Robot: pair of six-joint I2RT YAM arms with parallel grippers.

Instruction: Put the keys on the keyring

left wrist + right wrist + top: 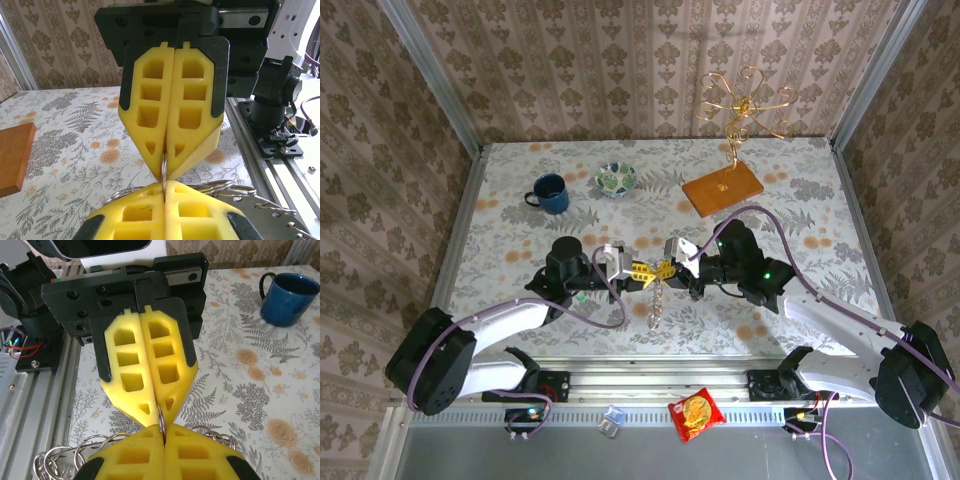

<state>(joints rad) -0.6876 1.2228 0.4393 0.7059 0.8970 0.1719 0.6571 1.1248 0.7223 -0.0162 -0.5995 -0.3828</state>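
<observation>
two sets of yellow jaws, both mine, meet tip to tip above the middle of the table (pixel 800 215). my left gripper (pixel 641 272) is squeezed together on a thin wire loop of the keyring (pixel 657 303). my right gripper (pixel 666 270) is squeezed together on that same loop from the opposite side, so the wire runs from one seam straight into the other. the rest of the keyring hangs below the meeting tips as a short chain of rings. from each wrist, more loops fan out to either side of the near tips.

the key (pixel 582 297), a tiny thing with a green head, lies on the table behind my left jaws, close by the left arm. it is apart from the keyring and touched by neither gripper, and it is too small for me to make out its blade.

well beyond the left jaws stands a blue mug (pixel 550 193), with a small patterned bowl (pixel 616 179) beside it, nearer the midline. beyond the right jaws lies a wooden board (pixel 722 189) bearing a gold wire stand (pixel 745 100). behind both jaws, on the near ledge between my bases, sits a red packet (pixel 696 415).
</observation>
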